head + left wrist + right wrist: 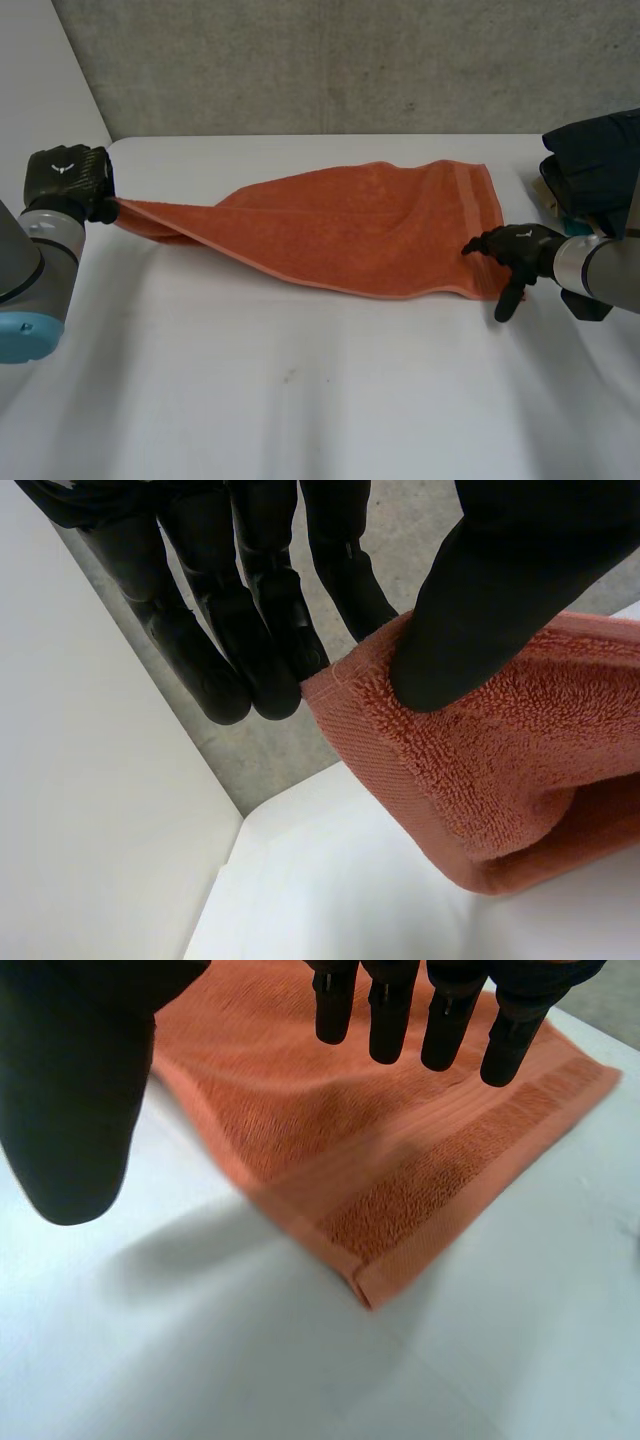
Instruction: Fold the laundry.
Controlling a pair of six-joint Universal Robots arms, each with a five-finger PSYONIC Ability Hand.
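An orange towel (370, 225) lies stretched across the white table, bunched and twisted toward its left end. My left hand (68, 178) at the table's left edge pinches that end's corner (345, 680) between thumb and fingers, lifted slightly off the table. My right hand (520, 255) hovers just above the towel's near right corner (365, 1285), fingers straight and spread, holding nothing. That corner lies flat on the table below the fingers (390, 1020).
A dark folded garment (595, 160) sits at the table's far right, behind my right arm. A grey wall runs behind the table. Bare white table (300, 400) spreads in front of the towel.
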